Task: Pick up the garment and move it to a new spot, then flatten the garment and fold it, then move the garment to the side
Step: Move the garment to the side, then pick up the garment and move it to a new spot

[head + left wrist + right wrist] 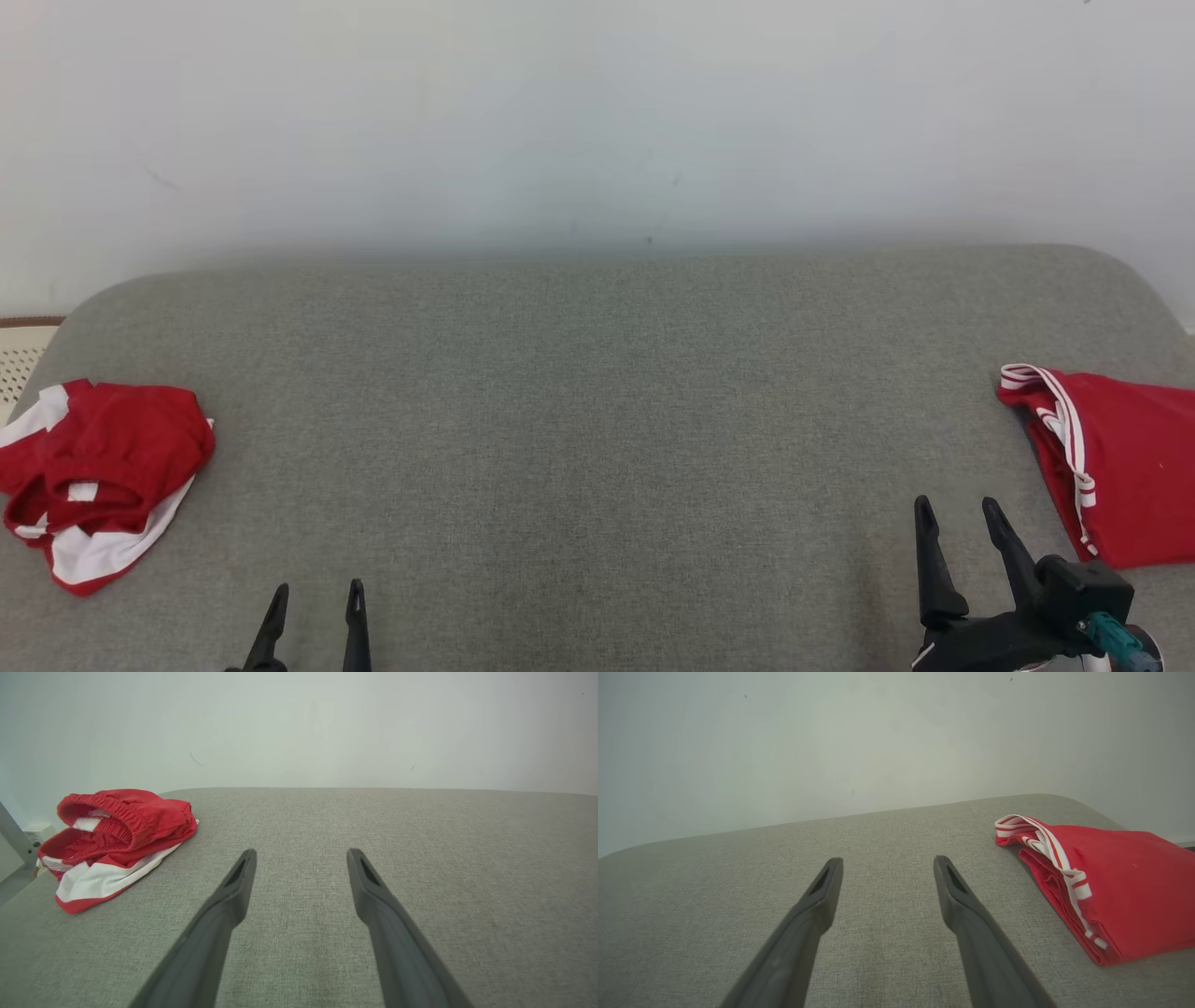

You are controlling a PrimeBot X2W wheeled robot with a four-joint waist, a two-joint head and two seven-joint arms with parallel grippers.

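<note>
A crumpled red and white garment [103,467] lies bunched at the left edge of the grey padded surface [597,401]; in the left wrist view this garment [121,830] shows an elastic waistband, up and to the left of the fingers. My left gripper [317,588] [301,851] stands open and empty near the front edge, well to the right of it. A second red garment [1120,467] [1120,882] with white striped trim lies folded flat at the right edge. My right gripper [956,504] [888,858] is open and empty just left of it, not touching.
A pale wall [597,121] rises right behind the surface. The wide middle stretch of grey fabric lies between the two garments. A cream perforated object [19,359] sits beyond the left edge.
</note>
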